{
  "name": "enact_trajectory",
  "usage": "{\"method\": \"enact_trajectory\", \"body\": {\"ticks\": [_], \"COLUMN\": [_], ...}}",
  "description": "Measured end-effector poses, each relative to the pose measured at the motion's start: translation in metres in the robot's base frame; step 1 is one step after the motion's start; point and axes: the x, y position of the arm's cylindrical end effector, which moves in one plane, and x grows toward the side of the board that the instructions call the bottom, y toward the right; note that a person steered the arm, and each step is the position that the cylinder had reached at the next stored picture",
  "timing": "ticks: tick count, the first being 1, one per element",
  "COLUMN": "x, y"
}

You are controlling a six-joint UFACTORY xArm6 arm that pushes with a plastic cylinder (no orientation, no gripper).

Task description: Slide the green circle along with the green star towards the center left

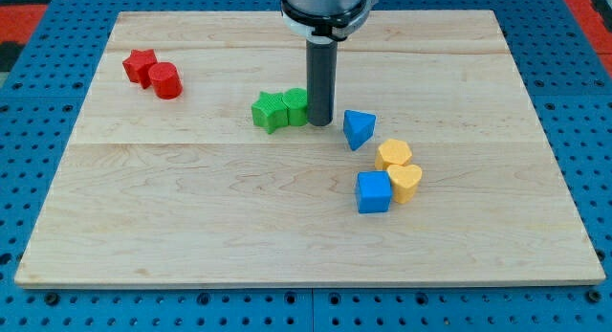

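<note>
Two green blocks sitting together mid-worktop (191, 179): green star (270, 112) touching green circle (295, 105). My tip (319, 122) pressing circle's right side. No fingers showing, only rod.

My tip (319, 122) touches green circle (295, 106) on its right; green star (270, 111) abuts circle's left, mid surface (191, 208).
</note>
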Motion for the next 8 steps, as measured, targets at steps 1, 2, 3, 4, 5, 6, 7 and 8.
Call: {"method": "enact_trajectory", "body": {"ticks": [1, 2, 3, 4, 5, 6, 7, 8], "x": [-0.002, -0.017, -0.029, -0.024, -0.012, -0.003, 0.009, 0.018], "y": [0.005, 0.015, 0.016, 0.003, -0.017, -0.048, -0.080, -0.115]}}
